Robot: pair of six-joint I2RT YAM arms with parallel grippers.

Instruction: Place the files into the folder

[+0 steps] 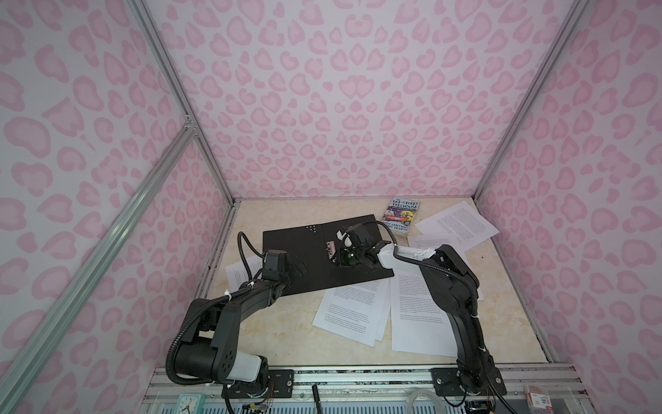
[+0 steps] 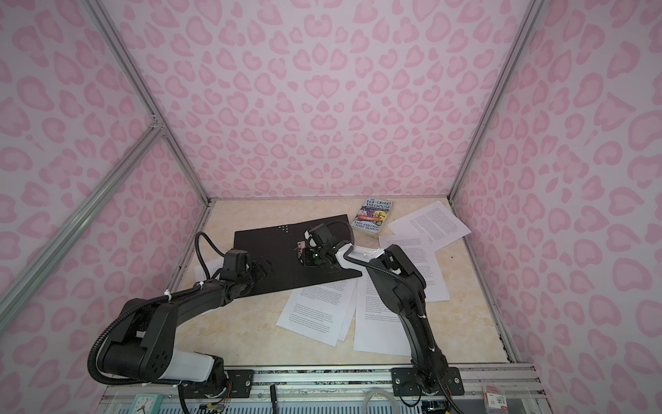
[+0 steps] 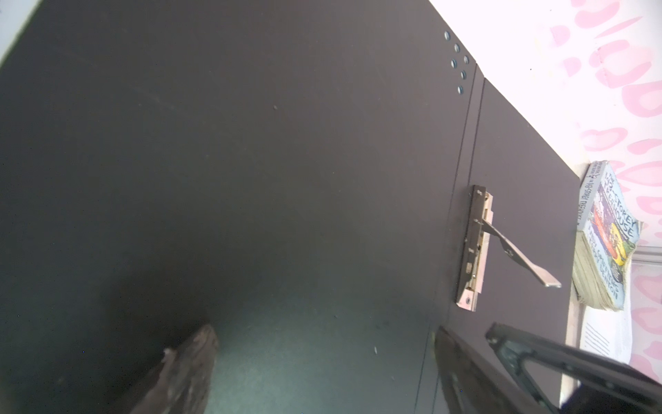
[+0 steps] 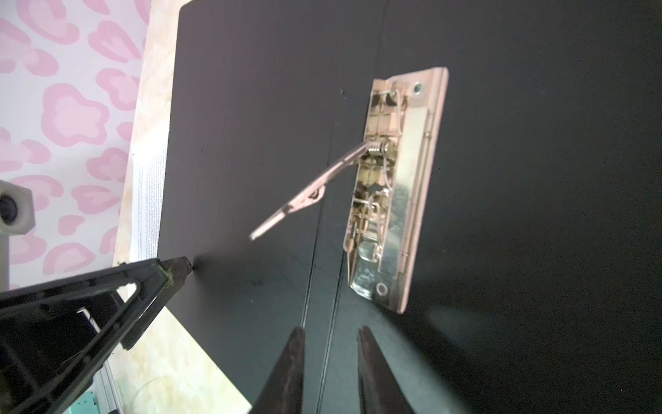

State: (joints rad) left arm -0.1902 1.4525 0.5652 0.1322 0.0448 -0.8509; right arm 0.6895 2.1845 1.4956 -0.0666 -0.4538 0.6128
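The folder (image 1: 297, 243) (image 2: 268, 243) lies spread flat with its black inside up, left of the table's middle. Its metal spine clip (image 4: 394, 190) (image 3: 473, 247) (image 1: 329, 249) has the lever standing up. My left gripper (image 3: 324, 335) (image 1: 299, 267) hovers wide open over the folder's left panel, holding nothing. My right gripper (image 4: 331, 329) (image 1: 336, 261) sits low over the spine crease just short of the clip, its jaws a narrow gap apart and empty. The files (image 1: 354, 312) (image 2: 315, 312) lie loose on the table in front of and right of the folder, some tucked under its edges.
A paperback book (image 1: 404, 217) (image 3: 605, 236) lies at the back right, beside another printed sheet (image 1: 458, 225). Pink patterned walls close in three sides. The arm bases stand on a metal rail (image 1: 358, 374) along the front edge.
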